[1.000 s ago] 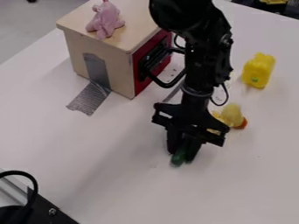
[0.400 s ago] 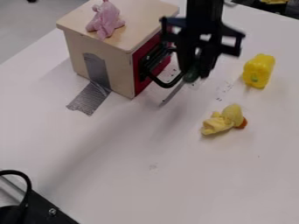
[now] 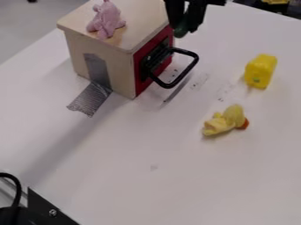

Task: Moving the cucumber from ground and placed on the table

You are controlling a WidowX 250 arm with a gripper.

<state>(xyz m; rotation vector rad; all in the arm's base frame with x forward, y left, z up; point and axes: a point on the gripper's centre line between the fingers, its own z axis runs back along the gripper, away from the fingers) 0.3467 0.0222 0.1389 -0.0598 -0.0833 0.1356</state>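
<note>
Hanging cucumber [image 3: 181,30]: held off the surface [image 3: 156,147], near the view's top edge, just beside the wooden box's [image 3: 100,61] top right edge in the picture.
Cucumber's long axis: near upright, slight slant; rounded green end down, upper part hidden between the fingers.
Gripper [image 3: 186,25]: closed on cucumber, a finger on either side, pointing down.
Shift since earlier frames: gripper and cucumber, first low over mid-surface, then by the black handle [image 3: 189,70], have moved up the view; handle and yellow plush toy [image 3: 223,121] now uncovered.
Box front: red [image 3: 140,77], handle jutting out below the gripper in the view, the nearest obstacle with the box.
Box top: pink toy [image 3: 106,20].
Box side: grey tape [image 3: 90,97], running down onto surface.
Right side: yellow block-like toy [image 3: 260,71], well apart from plush toy.
</note>
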